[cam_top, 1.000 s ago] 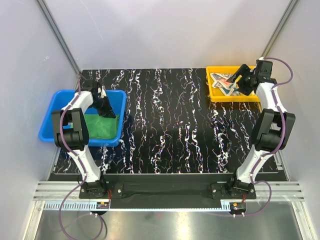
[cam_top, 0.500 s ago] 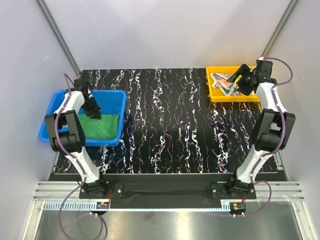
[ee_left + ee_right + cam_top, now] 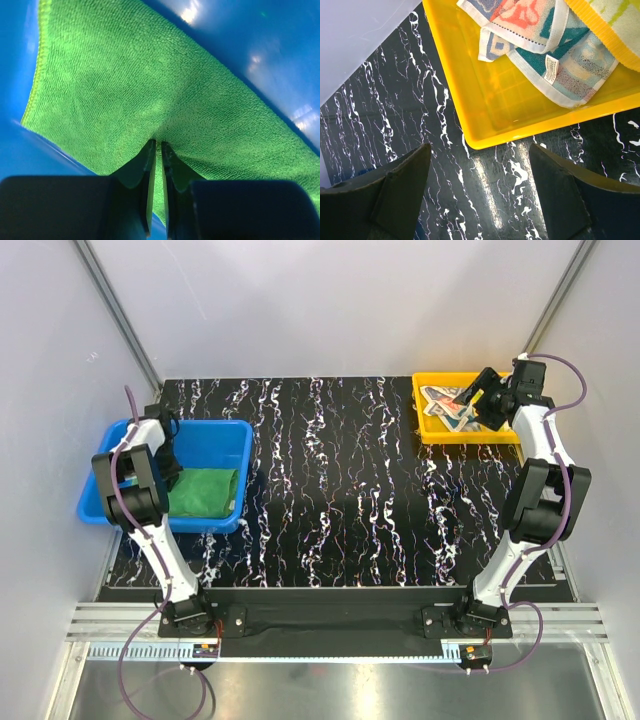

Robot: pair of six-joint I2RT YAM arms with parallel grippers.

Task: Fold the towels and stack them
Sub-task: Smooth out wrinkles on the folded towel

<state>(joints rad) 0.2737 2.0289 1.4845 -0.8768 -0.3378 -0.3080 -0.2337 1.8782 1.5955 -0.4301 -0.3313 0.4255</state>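
One hazard: left fingers, pinched nearly closed on the green towel in the left blue bin, could drag it askew on lifting; right fingers gape empty beside the far-right yellow tray of printed towels.

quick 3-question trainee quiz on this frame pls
1. Multiple choice: the green towel lies in A) the blue bin B) the yellow tray C) on the bare table.
2. True or false: the right pincer stands open, holding nothing.
3. Fill in: the patterned towels sit in the ___ tray.
Key: 1 A; 2 true; 3 yellow.
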